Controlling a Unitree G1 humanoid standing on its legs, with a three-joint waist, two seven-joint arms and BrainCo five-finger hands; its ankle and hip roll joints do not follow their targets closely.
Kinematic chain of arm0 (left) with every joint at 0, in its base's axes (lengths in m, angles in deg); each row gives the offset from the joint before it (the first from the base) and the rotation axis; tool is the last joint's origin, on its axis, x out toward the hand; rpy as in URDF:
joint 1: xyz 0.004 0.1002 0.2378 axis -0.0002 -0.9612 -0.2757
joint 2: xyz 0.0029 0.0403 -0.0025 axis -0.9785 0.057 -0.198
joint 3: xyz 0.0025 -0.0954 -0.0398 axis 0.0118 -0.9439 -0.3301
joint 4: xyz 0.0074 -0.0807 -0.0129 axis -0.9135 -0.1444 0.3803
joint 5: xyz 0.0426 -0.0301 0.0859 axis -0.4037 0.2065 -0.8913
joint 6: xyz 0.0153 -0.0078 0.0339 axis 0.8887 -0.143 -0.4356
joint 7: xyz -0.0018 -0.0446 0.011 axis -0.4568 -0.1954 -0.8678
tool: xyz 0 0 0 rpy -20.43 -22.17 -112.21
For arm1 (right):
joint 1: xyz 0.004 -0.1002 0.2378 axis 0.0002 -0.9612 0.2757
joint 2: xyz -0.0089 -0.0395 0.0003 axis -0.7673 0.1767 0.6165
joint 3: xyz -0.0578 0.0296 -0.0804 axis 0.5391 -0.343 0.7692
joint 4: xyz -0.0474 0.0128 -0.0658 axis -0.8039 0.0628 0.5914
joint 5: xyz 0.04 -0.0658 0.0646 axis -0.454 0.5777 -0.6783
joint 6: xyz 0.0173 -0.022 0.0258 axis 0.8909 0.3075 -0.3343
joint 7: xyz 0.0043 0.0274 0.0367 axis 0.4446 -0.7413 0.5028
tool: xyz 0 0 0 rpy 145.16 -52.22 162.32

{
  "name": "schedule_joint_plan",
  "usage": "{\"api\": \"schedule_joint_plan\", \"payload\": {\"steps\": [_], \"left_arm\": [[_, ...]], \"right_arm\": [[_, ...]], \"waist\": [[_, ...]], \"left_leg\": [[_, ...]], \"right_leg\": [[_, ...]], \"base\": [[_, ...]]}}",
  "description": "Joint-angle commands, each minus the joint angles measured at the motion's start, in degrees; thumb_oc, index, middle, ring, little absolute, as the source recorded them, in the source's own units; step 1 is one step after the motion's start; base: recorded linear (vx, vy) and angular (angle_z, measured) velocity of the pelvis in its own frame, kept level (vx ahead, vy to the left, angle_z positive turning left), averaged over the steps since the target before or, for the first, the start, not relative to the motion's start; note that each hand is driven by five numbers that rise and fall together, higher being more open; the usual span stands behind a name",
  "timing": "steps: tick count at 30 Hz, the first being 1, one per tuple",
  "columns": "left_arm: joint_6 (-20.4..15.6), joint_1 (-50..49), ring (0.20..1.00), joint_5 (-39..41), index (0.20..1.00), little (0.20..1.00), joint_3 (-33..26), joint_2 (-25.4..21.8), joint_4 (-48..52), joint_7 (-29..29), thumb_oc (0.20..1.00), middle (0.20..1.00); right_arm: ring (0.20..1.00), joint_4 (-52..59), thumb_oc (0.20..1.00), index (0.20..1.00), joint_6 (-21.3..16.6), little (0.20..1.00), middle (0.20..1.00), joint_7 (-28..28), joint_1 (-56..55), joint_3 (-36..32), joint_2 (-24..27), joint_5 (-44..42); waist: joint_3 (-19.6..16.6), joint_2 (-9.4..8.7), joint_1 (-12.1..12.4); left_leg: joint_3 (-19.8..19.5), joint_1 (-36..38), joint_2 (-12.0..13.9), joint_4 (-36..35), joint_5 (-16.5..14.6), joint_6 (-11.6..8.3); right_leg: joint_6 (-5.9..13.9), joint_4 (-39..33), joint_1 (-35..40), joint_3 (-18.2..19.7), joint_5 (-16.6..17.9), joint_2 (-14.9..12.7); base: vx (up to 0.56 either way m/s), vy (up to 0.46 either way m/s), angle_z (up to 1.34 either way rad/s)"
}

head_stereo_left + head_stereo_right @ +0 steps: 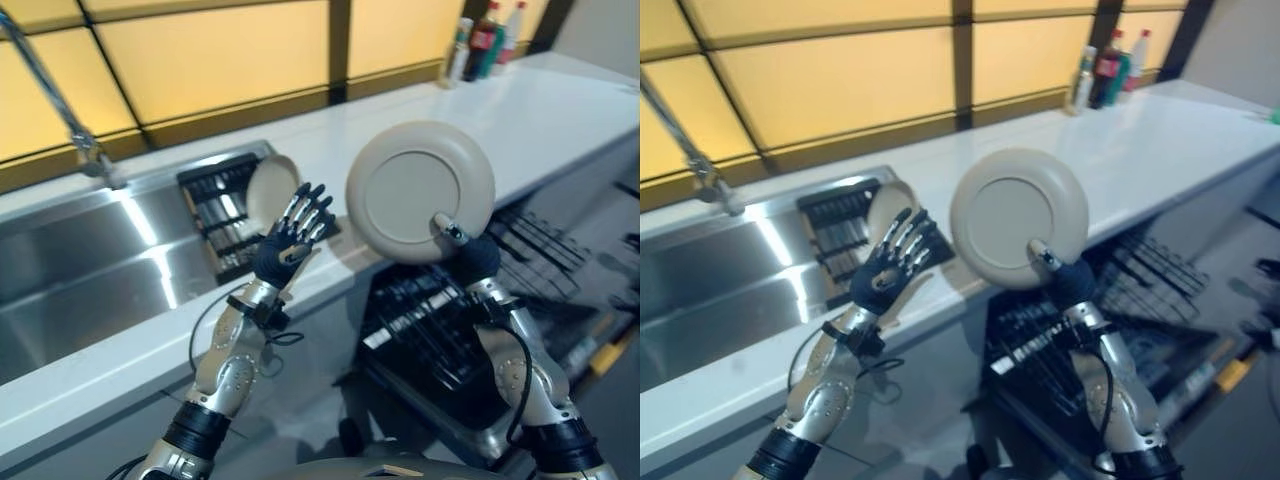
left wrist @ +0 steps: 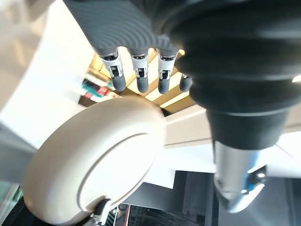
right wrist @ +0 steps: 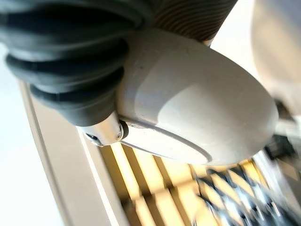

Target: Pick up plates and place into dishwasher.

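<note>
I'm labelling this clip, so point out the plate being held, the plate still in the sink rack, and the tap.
Held plate (image 1: 405,190), left eye view, on its flat underside.
Rack plate (image 1: 268,190), left eye view, on its face.
Tap (image 1: 45,85), left eye view, on its sloping spout.

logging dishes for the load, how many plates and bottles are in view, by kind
plates: 2, one held up in the right hand, one standing in the black rack by the sink, behind the open left hand
bottles: about 3, at the far end of the counter
total: about 5
</note>
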Motion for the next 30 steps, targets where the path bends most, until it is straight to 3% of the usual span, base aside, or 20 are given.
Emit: {"api": "schedule_joint_plan", "payload": {"steps": [1, 5, 11, 16, 20, 25, 30], "left_arm": [[-0.5, -0.9, 1.000, 4.2, 1.000, 1.000, -1.2, 0.6, 2.4, -0.4, 1.000, 1.000], [-0.1, -0.8, 1.000, 3.7, 1.000, 1.000, 0.6, 1.0, 0.8, -1.0, 1.000, 1.000], [1.0, -1.5, 1.000, 4.1, 1.000, 1.000, 2.3, 0.9, -0.4, -1.1, 1.000, 1.000], [3.6, -2.5, 1.000, 2.0, 1.000, 1.000, 3.5, 0.7, -1.1, -2.6, 1.000, 1.000], [6.7, -4.0, 1.000, -0.5, 1.000, 1.000, 4.5, 0.5, -2.9, -3.1, 1.000, 1.000], [9.6, -8.8, 1.000, -1.3, 1.000, 1.000, 3.3, -1.5, -4.5, 3.1, 1.000, 1.000], [11.5, -12.8, 1.000, -1.7, 1.000, 1.000, 2.3, -4.1, -5.8, 9.5, 1.000, 1.000]], "right_arm": [[0.200, 1.7, 0.200, 0.200, -5.8, 0.200, 0.200, 2.7, -0.3, -2.9, -0.4, -1.3], [0.200, -0.3, 0.200, 0.200, -7.5, 0.200, 0.200, 7.4, -0.3, -3.1, -1.5, 5.4], [0.200, -3.0, 0.200, 0.200, -5.3, 0.200, 0.200, 11.5, 1.4, -2.8, -1.7, 8.5], [0.200, -7.3, 0.200, 0.200, -5.3, 0.200, 0.200, 11.0, 2.9, -2.1, -1.7, 9.8], [0.200, -10.1, 0.200, 0.200, -5.1, 0.200, 0.200, 10.1, 3.5, -2.0, -1.0, 13.7], [0.200, -15.0, 0.200, 0.200, -5.7, 0.200, 0.200, 11.1, 3.4, -4.1, 1.1, 16.1], [0.200, -20.2, 0.200, 0.200, -6.1, 0.200, 0.200, 11.9, 4.7, -5.3, 3.2, 18.6]], "waist": [[0.4, 1.75, -1.3], [0.6, 1.83, -2.1], [0.7, 1.81, -2.0], [1.1, 0.81, 0.3], [1.1, 0.23, 1.5], [1.7, -0.41, 3.5], [2.9, -0.90, 6.1]], "left_leg": [[-1.2, -6.9, 0.2, 4.1, 1.7, 0.35], [-1.4, -5.8, 0.1, 1.1, 2.3, 0.87], [0.9, -5.3, 0.0, 0.8, 1.2, 1.31], [3.9, -4.9, 0.6, 1.1, 0.7, 1.21], [4.2, -5.7, 0.8, 3.0, -0.3, 1.50], [2.7, -7.7, 1.1, 6.5, -1.5, 1.87], [1.8, -8.5, 2.0, 7.5, -1.6, 1.52]], "right_leg": [[4.95, 7.8, 2.7, -1.0, -5.8, -2.4], [6.22, 8.1, 0.9, -0.4, -3.6, -3.4], [7.53, 7.3, 0.3, -0.6, -2.9, -4.7], [8.01, 6.9, 0.2, -7.6, -1.7, -8.0], [7.90, 7.5, 0.3, -8.1, -2.1, -8.3], [7.23, 8.8, 1.2, -8.5, -4.0, -8.2], [7.12, 7.4, 2.9, -11.7, -5.6, -8.1]], "base": [[-0.05, 0.051, -1.04], [-0.04, 0.050, -0.46], [-0.01, 0.037, -0.09], [0.03, -0.029, -0.20], [0.07, -0.077, -0.29], [0.08, -0.106, -0.01], [0.04, -0.105, 0.17]]}}
